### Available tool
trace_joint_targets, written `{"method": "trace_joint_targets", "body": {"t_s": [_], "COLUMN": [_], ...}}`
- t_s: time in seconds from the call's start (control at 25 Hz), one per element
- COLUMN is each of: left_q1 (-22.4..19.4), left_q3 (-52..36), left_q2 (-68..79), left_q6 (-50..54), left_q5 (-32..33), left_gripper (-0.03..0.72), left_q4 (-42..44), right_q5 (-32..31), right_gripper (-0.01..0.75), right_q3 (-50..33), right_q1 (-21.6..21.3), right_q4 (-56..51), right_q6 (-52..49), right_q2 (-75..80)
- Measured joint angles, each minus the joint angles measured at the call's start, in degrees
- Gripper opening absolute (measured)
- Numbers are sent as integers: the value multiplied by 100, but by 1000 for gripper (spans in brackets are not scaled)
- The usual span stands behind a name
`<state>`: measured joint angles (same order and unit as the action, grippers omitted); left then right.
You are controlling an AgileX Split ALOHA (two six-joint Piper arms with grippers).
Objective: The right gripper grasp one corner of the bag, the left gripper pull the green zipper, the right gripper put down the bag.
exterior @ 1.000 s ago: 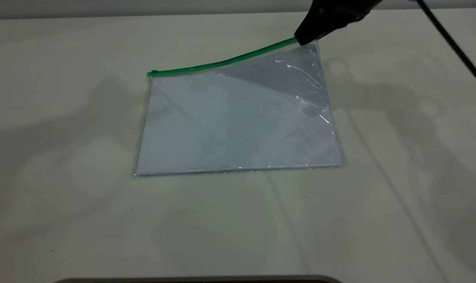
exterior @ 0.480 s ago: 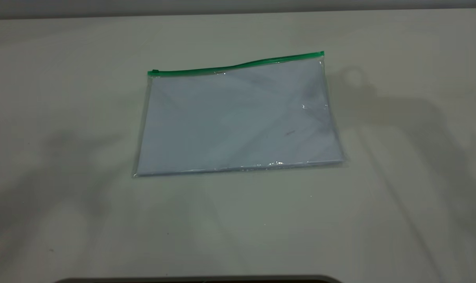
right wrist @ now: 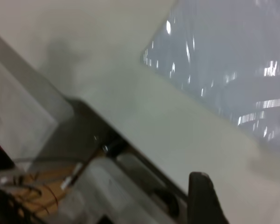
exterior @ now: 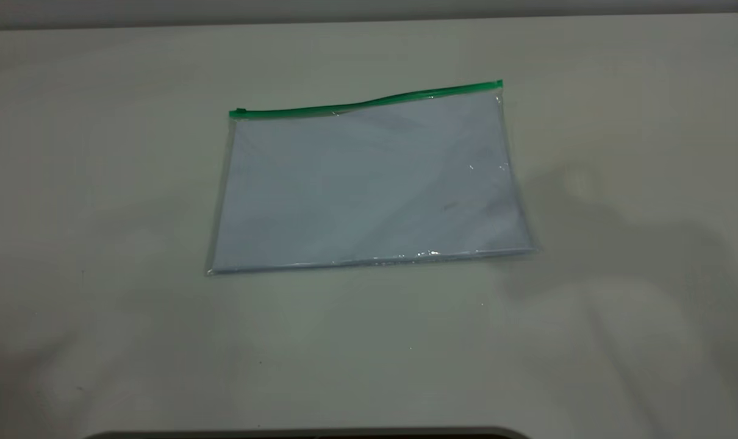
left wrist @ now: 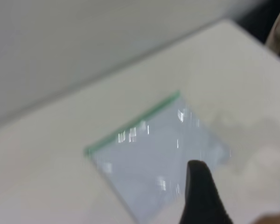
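The bag [exterior: 369, 183], a clear pouch with white sheets inside, lies flat on the table. The green zipper [exterior: 369, 101] runs along its far edge, with the slider tab [exterior: 240, 112] at the left end. The corner [exterior: 498, 84] at the right end lies free. Neither gripper shows in the exterior view. In the left wrist view the left gripper [left wrist: 242, 186] hovers high above the bag [left wrist: 154, 154], one black finger [left wrist: 203, 196] visible, nothing held. In the right wrist view the right gripper [right wrist: 245, 186] is off the bag [right wrist: 233, 60], over the table edge, and empty.
The white table [exterior: 369, 353] surrounds the bag on all sides. The right wrist view shows the table's edge [right wrist: 130, 144] with frame parts and cables below it. A dark rim [exterior: 308, 434] runs along the front edge.
One second ago the right gripper held the zipper corner raised. It has let go and left the exterior view. The bag now lies flat, and the arm shadows have shifted.
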<state>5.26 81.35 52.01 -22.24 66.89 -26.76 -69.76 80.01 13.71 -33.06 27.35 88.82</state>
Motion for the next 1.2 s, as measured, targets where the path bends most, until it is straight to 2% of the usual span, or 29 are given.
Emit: {"method": "trace_joint_targets", "body": {"t_s": [0.12,0.32,0.72,0.84,1.04,1.2], "left_q1": [0,0,0,0,0,0], "left_q3": [-1046,-2433,-4699,-5096,-5150,-5220], "left_q2": [-850,-2099,-3427,-3660,-3877,-3883], "left_q6": [154,593,1447,1472,1488,1488], "left_q5": [0,0,0,0,-25,-43], "left_gripper": [511,511,511,511,511,511], "left_q4": [311,897,1840,1914,1933,1933], "right_q5": [-34,-47,-99,-79,299,493], "right_gripper": [466,466,466,466,466,466], "right_q3": [-718,-1667,-3666,-4281,-5126,-5242], "right_q1": [199,229,229,229,229,229], "right_q4": [274,693,2180,2679,2850,2887], "right_q6": [-157,-418,-1999,-2132,-2171,-2233], "right_q2": [-740,-2003,-5119,-6111,-7497,-8100]}}
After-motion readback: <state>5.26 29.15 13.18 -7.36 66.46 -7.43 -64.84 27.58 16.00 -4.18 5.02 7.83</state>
